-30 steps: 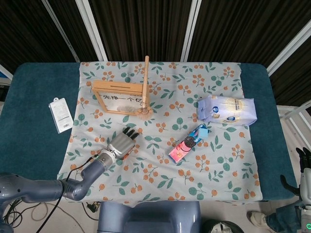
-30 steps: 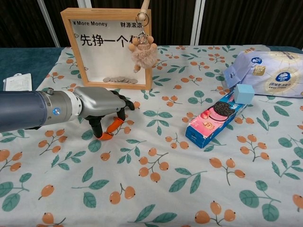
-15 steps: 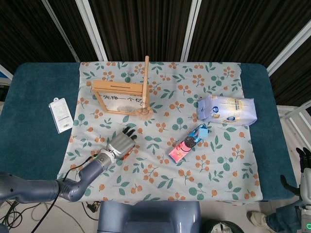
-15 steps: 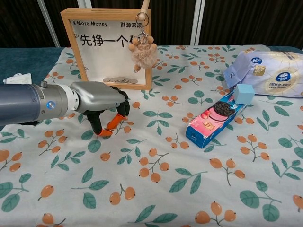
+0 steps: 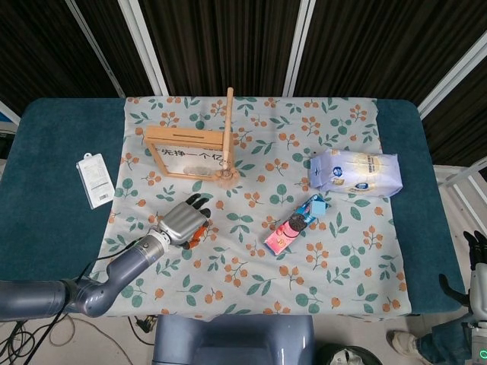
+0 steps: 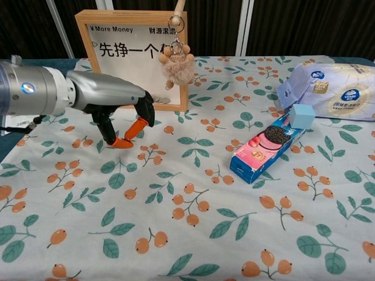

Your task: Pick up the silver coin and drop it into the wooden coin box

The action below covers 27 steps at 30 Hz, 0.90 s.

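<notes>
The wooden coin box stands upright at the back left of the floral cloth, with several coins lying in the bottom behind its clear front. My left hand hovers above the cloth just in front of the box. Its fingers are curled, and its orange fingertips are held a coin's width apart. They seem to pinch the silver coin edge-on, though I can barely make it out. No coin lies on the cloth below. My right hand hangs off the table at the far right, holding nothing.
A fluffy keychain hangs from a wooden stick at the box's right end. A pink biscuit box with a blue cube and a tissue pack lie to the right. A white card lies left of the cloth.
My left hand has lifted almost straight up off the cloth, fingers still curled the same way. The right hand has not moved.
</notes>
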Each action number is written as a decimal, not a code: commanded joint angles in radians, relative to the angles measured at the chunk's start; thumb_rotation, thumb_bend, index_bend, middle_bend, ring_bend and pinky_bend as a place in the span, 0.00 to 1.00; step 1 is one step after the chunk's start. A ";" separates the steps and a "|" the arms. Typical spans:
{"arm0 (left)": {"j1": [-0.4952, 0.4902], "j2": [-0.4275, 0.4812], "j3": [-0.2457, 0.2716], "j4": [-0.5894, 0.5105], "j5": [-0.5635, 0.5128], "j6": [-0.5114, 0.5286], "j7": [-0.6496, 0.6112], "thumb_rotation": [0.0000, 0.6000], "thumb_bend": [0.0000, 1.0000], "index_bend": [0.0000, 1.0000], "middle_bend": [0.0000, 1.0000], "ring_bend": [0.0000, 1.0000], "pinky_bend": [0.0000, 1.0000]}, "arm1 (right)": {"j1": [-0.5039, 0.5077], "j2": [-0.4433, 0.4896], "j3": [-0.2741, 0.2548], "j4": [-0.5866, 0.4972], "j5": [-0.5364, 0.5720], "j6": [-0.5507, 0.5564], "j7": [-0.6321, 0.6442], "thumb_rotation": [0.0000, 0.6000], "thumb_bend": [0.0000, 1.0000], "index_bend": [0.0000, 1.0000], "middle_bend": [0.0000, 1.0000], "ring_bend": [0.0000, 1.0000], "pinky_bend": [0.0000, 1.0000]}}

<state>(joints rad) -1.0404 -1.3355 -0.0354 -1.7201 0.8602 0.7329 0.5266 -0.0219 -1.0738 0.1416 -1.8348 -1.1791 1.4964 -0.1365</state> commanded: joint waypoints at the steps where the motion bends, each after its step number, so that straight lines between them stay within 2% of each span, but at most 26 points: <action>1: 0.003 0.101 -0.021 -0.088 0.018 0.011 -0.033 1.00 0.67 0.67 0.25 0.00 0.00 | 0.000 -0.001 0.000 0.001 -0.002 0.002 0.000 1.00 0.37 0.10 0.05 0.00 0.00; 7: 0.031 0.259 -0.050 -0.225 0.051 0.085 -0.060 1.00 0.67 0.67 0.25 0.00 0.00 | 0.000 -0.003 0.000 0.002 -0.003 0.004 -0.003 1.00 0.37 0.10 0.05 0.00 0.00; 12: 0.087 0.401 -0.072 -0.345 0.129 0.139 -0.129 1.00 0.65 0.67 0.25 0.00 0.00 | 0.000 -0.006 0.000 0.002 -0.005 0.007 -0.005 1.00 0.37 0.10 0.05 0.00 0.00; 18: 0.149 0.494 -0.135 -0.371 0.209 0.242 -0.228 1.00 0.64 0.67 0.26 0.00 0.00 | -0.001 -0.006 0.003 -0.002 0.001 0.008 -0.002 1.00 0.37 0.10 0.05 0.00 0.00; 21: 0.118 0.522 -0.178 -0.338 0.166 0.204 -0.252 1.00 0.64 0.67 0.26 0.00 0.00 | -0.001 -0.005 0.003 -0.004 0.002 0.007 -0.002 1.00 0.37 0.10 0.05 0.00 0.00; 24: 0.024 0.553 -0.226 -0.279 0.058 0.085 -0.232 1.00 0.64 0.68 0.26 0.00 0.00 | -0.002 -0.006 0.002 -0.004 0.000 0.008 -0.003 1.00 0.37 0.10 0.05 0.00 0.00; 27: -0.089 0.557 -0.247 -0.199 -0.070 -0.013 -0.164 1.00 0.64 0.68 0.26 0.00 0.00 | -0.001 -0.006 0.001 -0.005 0.001 0.007 -0.005 1.00 0.37 0.10 0.05 0.00 0.00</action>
<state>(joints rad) -1.0186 -0.7992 -0.2426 -2.0006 0.9133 0.8261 0.3081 -0.0232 -1.0803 0.1427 -1.8392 -1.1780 1.5035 -0.1409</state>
